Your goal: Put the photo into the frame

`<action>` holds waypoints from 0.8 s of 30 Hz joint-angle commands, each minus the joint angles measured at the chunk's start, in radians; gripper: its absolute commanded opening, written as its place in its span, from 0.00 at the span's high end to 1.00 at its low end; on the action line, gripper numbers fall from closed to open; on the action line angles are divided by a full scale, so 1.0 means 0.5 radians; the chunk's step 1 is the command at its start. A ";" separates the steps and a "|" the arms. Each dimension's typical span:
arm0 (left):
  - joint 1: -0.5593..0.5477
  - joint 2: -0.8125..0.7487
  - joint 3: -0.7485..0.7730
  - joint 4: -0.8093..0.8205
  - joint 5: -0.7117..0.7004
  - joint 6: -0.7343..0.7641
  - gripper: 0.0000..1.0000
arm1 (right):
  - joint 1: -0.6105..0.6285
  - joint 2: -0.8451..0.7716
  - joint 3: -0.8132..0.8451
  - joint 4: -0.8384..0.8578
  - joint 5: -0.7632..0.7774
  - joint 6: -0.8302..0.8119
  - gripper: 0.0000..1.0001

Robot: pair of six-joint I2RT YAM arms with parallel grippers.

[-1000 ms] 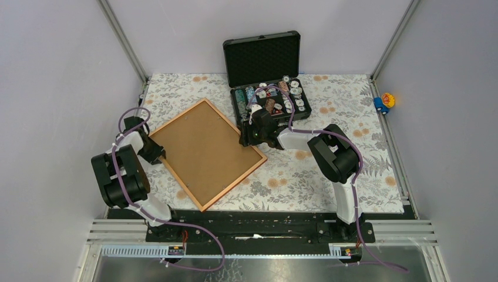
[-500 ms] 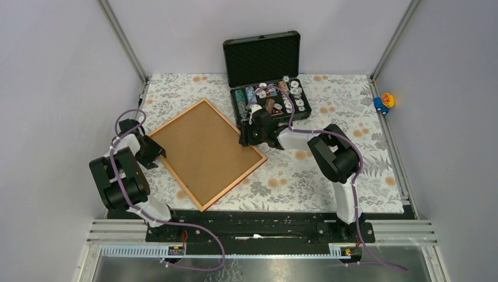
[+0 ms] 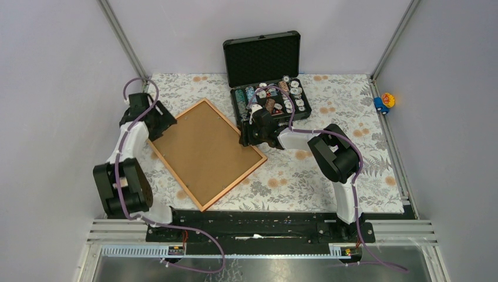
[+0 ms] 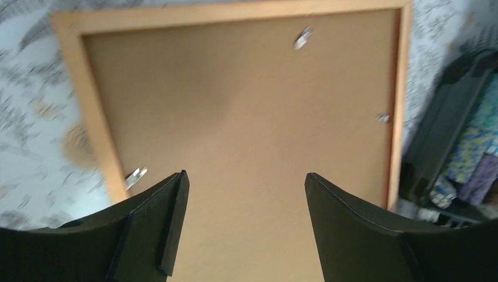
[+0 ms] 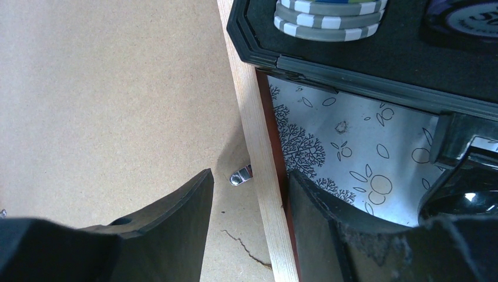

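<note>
**Item: the frame** [image 3: 234, 183]. Thin orange-brown wood, lying face-down and askew on the left half of the surface [image 3: 329, 176], with one corner toward the near edge. A plain brown backing board [image 3: 202, 153] fills it flush. Small metal turn clips [image 4: 135, 174] sit along the rails.

**Item: the photo.** It shows in no view. Judged to lie under the board, if loaded at all.

**Change:** the left end effector [image 4: 245, 175] has left the frame's left rail and swung up toward its far-left corner. Its jaws have spread wide and hold nothing above the board. This reads as a release, with the task late and the clips perhaps outstanding.

**Item: right end effector** [image 5: 249, 176]. Unmoved, astride the frame's right rail. A gap shows on the inner side, so a grip cannot be told.

**Far edge:** an open black case [image 3: 264, 59] of chips.
</note>
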 commanded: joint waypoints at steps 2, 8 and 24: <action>-0.117 0.355 0.351 0.116 0.041 -0.178 0.21 | 0.000 0.049 0.011 -0.065 -0.077 0.034 0.43; -0.271 0.780 0.852 0.031 0.202 0.161 0.23 | -0.003 0.064 0.024 -0.065 -0.091 0.035 0.43; -0.260 1.132 1.137 0.132 0.053 1.228 0.16 | -0.018 0.034 0.006 -0.065 -0.105 0.034 0.43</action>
